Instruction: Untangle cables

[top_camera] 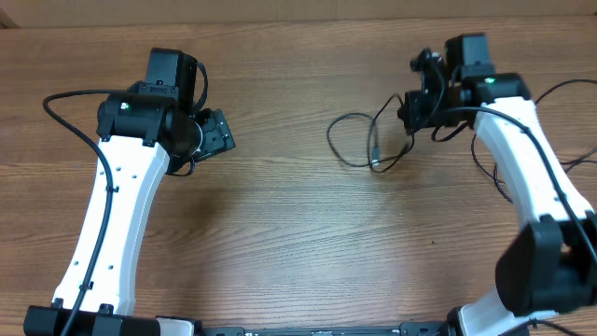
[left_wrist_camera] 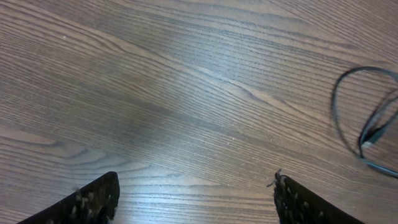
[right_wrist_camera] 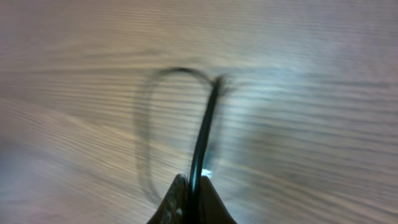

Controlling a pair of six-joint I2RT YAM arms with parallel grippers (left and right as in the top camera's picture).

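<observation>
item 1, cables (top_camera: pixel 359 140): thin black cords in a loose loop on the table (top_camera: pixel 298 243), toward 2 o'clock from the table's middle in the overhead view. one small plug end (top_camera: pixel 375 161) lies at the loop's 5 o'clock side. how many cords make up the loop cannot be told.

item 2, right gripper (top_camera: pixel 420 98): sits at the loop's 2 o'clock edge. in the right wrist view, which is blurred, the fingers are pinched together on one strand of the cables (right_wrist_camera: pixel 202 137), which runs up toward 12 o'clock to a bend and curves back down at 9 o'clock. judgement: the strand is held so it can be drawn away from the rest of the loop.

item 3, left gripper (top_camera: pixel 216 135): well apart from the loop, at about 9 o'clock of it. jaws spread wide with nothing between them; its wrist view shows bare wood, with the loop only at the 3 o'clock edge (left_wrist_camera: pixel 364 118). judgement: it waits spread, idle, taking no part in moving the loop.

item 4, progress: judged early; the loop looks barely parted.
</observation>
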